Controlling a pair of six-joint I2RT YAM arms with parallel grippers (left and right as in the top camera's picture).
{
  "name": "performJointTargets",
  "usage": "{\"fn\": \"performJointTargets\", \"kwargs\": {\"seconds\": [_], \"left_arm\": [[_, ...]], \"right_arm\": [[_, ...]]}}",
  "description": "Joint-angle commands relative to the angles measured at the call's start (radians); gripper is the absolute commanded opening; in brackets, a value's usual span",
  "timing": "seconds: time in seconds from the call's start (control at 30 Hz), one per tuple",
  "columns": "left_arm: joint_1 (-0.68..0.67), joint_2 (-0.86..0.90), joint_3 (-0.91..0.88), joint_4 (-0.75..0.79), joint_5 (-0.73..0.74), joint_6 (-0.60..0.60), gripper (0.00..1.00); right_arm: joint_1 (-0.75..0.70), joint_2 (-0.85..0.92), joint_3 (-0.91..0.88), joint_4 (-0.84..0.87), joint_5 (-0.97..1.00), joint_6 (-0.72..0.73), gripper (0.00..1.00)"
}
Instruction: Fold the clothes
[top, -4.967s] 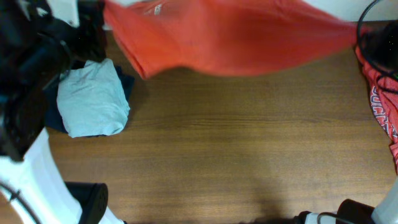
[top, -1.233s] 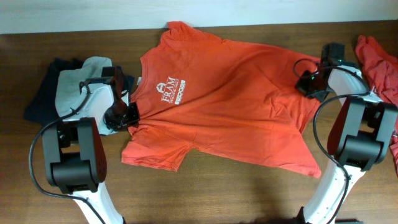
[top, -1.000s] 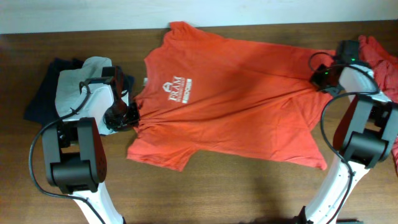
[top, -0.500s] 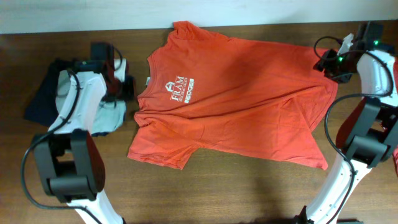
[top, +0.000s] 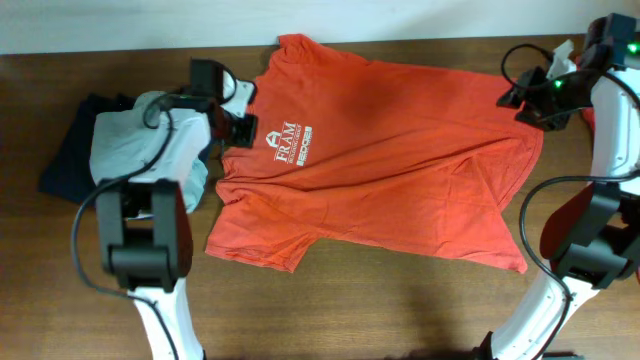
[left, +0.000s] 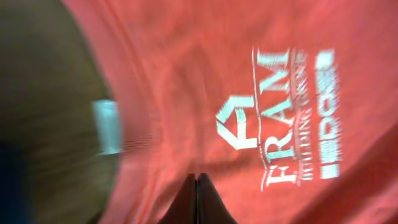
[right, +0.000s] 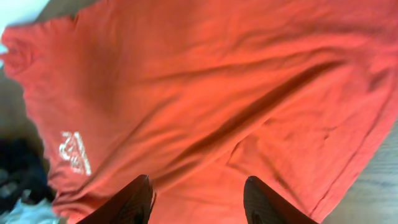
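Desk: the brown wooden desk (top: 400, 310) carries everything, and there is bare wood on the near side to fold onto.
Shirt: the orange-red heathered short-sleeved T-shirt (top: 400, 160) lies spread in the middle, print side up. Its neck is to the left, its hem to the right, one sleeve far and one near.
Lie of the cloth: it is mostly flat, though shallow creases run across the body and the near hem corner sags toward us.
Pile: a folded light blue-grey garment (top: 130, 150) sits on a dark navy one (top: 62, 165) at the left, just beside the shirt's shoulder.
Right pincer: the right pincer (right: 198, 190) hovers at the far right over the hem end, fingers parted, nothing between them.
Left pincer: the left pincer (left: 196, 182) is above the collar, fingers pressed together, and I see no cloth caught in them.
Lettering: the white chest lettering (top: 290, 143) is on the left part of the body, just right of the collar.
Label: the small white neck label (left: 107, 126) marks the collar opening, blurred in the wrist view.
Step in hand, my read: the first fold is still to come.
Doing it well: pinch the shoulder and the hem corner on the same long side. Take the edge only, one layer each, and lift both ends together.
Watch for: drift toward the pile, and creases folded in if the cloth goes slack.
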Motion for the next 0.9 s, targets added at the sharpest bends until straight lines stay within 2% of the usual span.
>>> {"fn": "performJointTargets", "kwargs": {"seconds": [0.0,0.23,0.33,0.4,0.53,0.67,0.87], "left_arm": [[-0.037,0.059,-0.001,0.009,0.04,0.05,0.0],[-0.06,0.159,-0.001,0.086,0.003,0.038,0.0],[-0.045,0.196,-0.001,0.135,-0.187,-0.111,0.0],[-0.021,0.215,-0.001,0.183,-0.237,-0.175,0.0],[0.046,0.229,0.001,0.277,-0.211,-0.286,0.0],[0.09,0.229,0.018,0.307,-0.1,-0.286,0.0],[0.096,0.229,0.05,0.274,-0.126,-0.286,0.01]], "right_arm": [[0.032,-0.021,0.013,-0.015,-0.031,-0.015,0.53],[0.07,-0.021,0.013,-0.027,-0.027,-0.016,0.53],[0.082,-0.021,0.013,-0.038,-0.02,-0.026,0.53],[0.09,-0.021,0.013,-0.045,-0.018,-0.042,0.53],[0.111,-0.021,0.013,-0.077,0.067,-0.041,0.54],[0.137,-0.021,-0.002,-0.117,0.179,-0.039,0.56],[0.155,-0.021,-0.108,-0.113,0.277,0.025,0.61]]}}
